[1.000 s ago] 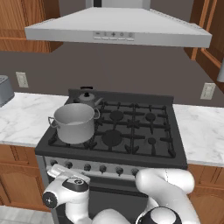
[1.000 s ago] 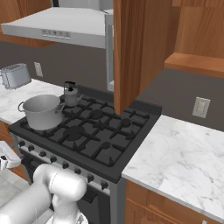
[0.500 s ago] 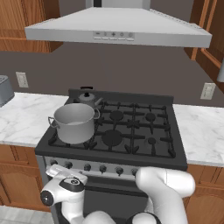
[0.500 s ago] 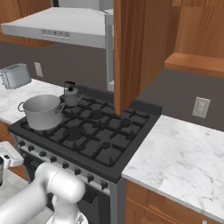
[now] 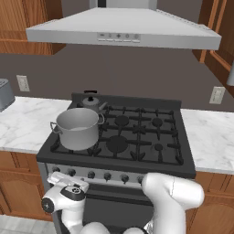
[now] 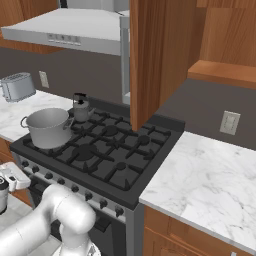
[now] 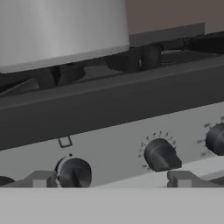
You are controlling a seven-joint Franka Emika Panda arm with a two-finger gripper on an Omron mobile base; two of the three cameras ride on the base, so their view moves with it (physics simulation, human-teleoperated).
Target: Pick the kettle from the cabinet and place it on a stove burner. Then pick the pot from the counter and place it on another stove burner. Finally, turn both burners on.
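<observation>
Knob (image 7: 73,173) below the pot (image 5: 78,129), itself sitting on the range's front-left burner with the kettle (image 5: 93,102) just behind it, is facing the wide-open end effector (image 7: 111,179); small, rigid and probably smooth, it is best pinched across its raised ridge.

My left base camera sits behind my arm and looks forward and down, square onto the range (image 5: 137,141) from its front, with the hood above; my right base camera looks at that same range (image 6: 115,160) from the right, at an angle across its corner. Both share the pot (image 5: 77,129) (image 6: 49,127), the kettle (image 5: 93,103) (image 6: 80,106) behind it, and the burner grates. My hand camera sits low and very near the front panel, facing its knobs (image 7: 161,155) level, the pot (image 7: 61,30) looming above.
</observation>
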